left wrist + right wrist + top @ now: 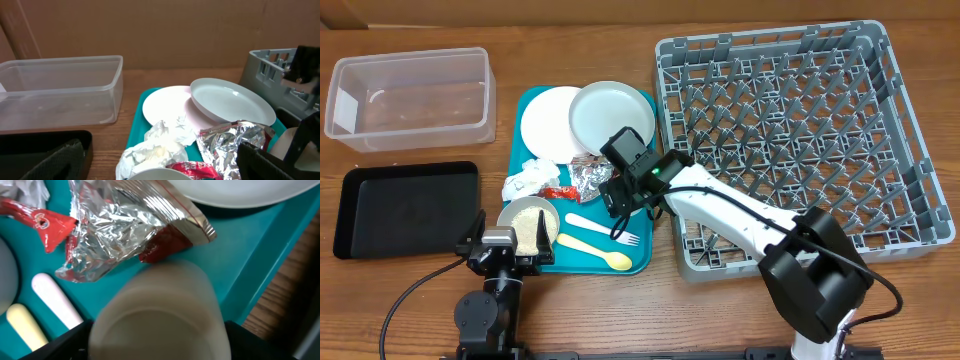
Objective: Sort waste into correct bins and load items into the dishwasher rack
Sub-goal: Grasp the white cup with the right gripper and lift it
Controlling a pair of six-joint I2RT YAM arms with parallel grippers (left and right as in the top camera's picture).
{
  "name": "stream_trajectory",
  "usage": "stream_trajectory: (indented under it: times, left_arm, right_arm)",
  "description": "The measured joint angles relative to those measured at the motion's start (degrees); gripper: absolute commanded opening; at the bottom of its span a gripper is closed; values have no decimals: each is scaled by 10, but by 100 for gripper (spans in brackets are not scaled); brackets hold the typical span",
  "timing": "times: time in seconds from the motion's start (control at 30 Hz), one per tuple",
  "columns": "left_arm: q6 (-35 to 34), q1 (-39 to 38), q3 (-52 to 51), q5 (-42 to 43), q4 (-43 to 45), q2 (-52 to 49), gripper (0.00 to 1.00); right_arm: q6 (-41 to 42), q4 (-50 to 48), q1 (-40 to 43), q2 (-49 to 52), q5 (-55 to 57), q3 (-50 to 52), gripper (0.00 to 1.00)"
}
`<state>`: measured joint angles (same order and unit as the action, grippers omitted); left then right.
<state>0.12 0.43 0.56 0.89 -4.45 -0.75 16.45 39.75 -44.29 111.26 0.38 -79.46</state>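
My right gripper (620, 200) is over the teal tray and is shut on the small white cup (160, 310), just beside the crumpled foil (588, 177) and the red wrapper (50, 222). My left gripper (505, 245) is open and empty, raised at the table's front beside the pale bowl (528, 222), which holds rice-like grains. The white napkin (530, 180) lies behind the bowl. The white-pink plate (548, 120) and the grey plate (612, 115) overlap at the tray's back. The white fork (605, 228) and the yellow spoon (592, 250) lie at its front.
The teal tray (642, 250) sits mid-table. The grey dishwasher rack (800, 130) stands to its right, with no items in it. The clear tub (410, 95) is at the back left and the black tray (405, 205) in front of it. Both hold nothing.
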Motion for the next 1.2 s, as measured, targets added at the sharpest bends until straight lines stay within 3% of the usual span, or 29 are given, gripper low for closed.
stream_trajectory:
  times: [0.23,0.5,0.6,0.77,0.83,0.9,1.07,1.2]
  left_arm:
    - [0,0,0,0,0,0,100]
    - [0,0,0,0,0,0,100]
    - [0,0,0,0,0,0,100]
    - [0,0,0,0,0,0,100]
    - [0,0,0,0,0,0,100]
    - [0,0,0,0,0,0,100]
    - [0,0,0,0,0,0,100]
    - [0,0,0,0,0,0,100]
  right_arm:
    - [0,-7,0,3,17,0,79]
    - [-24,-2,-1,3,23,0,84]
    - [-33,3,-1,3,20,-5,78]
    - [-43,4,-4,3,19,-23,59]
    - [-45,10,-8,2,21,-26,68]
    - [-45,14,-9,2,20,-27,70]
    - [-44,25,-10,2,20,-29,54]
    - [-45,61,-11,1,17,-39,50]
